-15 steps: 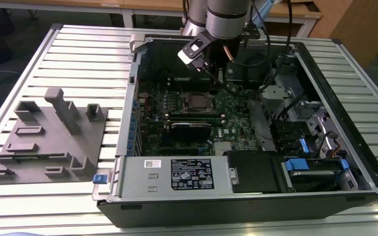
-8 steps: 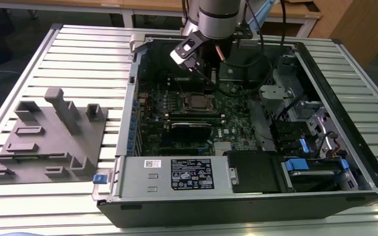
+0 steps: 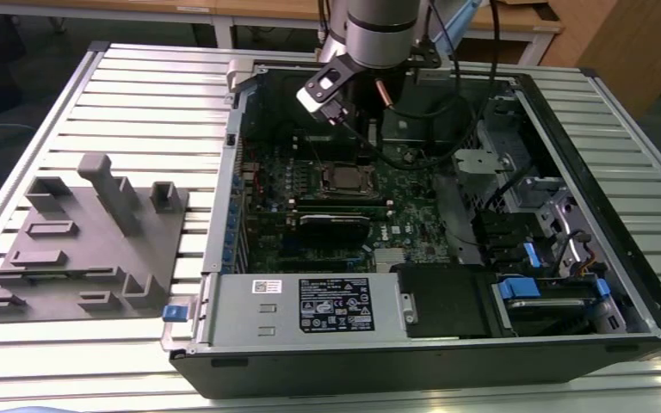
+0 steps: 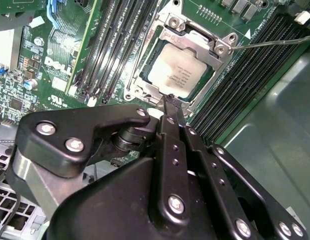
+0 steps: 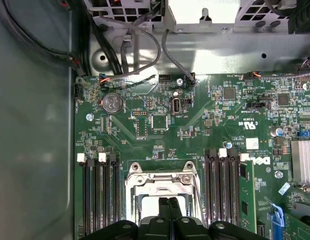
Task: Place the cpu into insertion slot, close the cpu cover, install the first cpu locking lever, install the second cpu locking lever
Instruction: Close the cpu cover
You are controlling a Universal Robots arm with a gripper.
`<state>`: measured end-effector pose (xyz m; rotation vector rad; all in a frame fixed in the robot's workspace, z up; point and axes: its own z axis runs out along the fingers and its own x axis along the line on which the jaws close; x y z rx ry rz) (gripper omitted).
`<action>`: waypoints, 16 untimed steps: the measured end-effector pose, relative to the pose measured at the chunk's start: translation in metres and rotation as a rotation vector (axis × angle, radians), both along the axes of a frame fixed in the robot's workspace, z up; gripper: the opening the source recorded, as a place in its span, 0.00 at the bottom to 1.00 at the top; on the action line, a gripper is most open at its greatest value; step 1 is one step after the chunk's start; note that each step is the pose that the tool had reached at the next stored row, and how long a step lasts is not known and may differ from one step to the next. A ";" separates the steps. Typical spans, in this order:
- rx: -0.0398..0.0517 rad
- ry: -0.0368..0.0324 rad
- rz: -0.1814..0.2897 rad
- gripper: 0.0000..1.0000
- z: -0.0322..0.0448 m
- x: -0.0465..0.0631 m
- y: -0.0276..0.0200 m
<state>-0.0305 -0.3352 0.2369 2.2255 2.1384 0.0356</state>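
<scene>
The claw (image 4: pixel 170 102) is shut: in both wrist views its two black fingers (image 5: pixel 162 206) lie pressed together into one narrow tip, with nothing visible between them. In the second wrist view that tip sits right at one edge of the insertion slot (image 4: pixel 137 82); whether it touches the metal there cannot be told. The cpu (image 4: pixel 179 71) lies flat in the slot with its silvery top facing up. The cpu cover (image 4: pixel 195 40) is down around it, so its frame borders the chip and the chip shows through the window. A thin locking lever (image 4: pixel 275 42) runs out from one corner of the socket across the neighbouring black memory slots (image 4: pixel 114 45). The socket sits on the green motherboard (image 5: pixel 195 125), between two banks of those slots. In the exterior view the arm (image 3: pixel 379 34) reaches down into the open computer case (image 3: pixel 606 155), which lies on its side on the slatted desk (image 3: pixel 135 103) toward the exterior view's right. A grey moulded fixture (image 3: pixel 78 232) rests on the desk near the edge at the exterior view's left, well apart from the arm.
</scene>
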 end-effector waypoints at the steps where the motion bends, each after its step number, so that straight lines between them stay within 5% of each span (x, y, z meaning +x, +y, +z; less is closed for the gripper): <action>1: 0.0000 0.0000 0.000 0.11 0.0000 0.000 0.0000; 16: -0.0001 0.0001 0.000 0.11 0.0000 -0.002 0.0000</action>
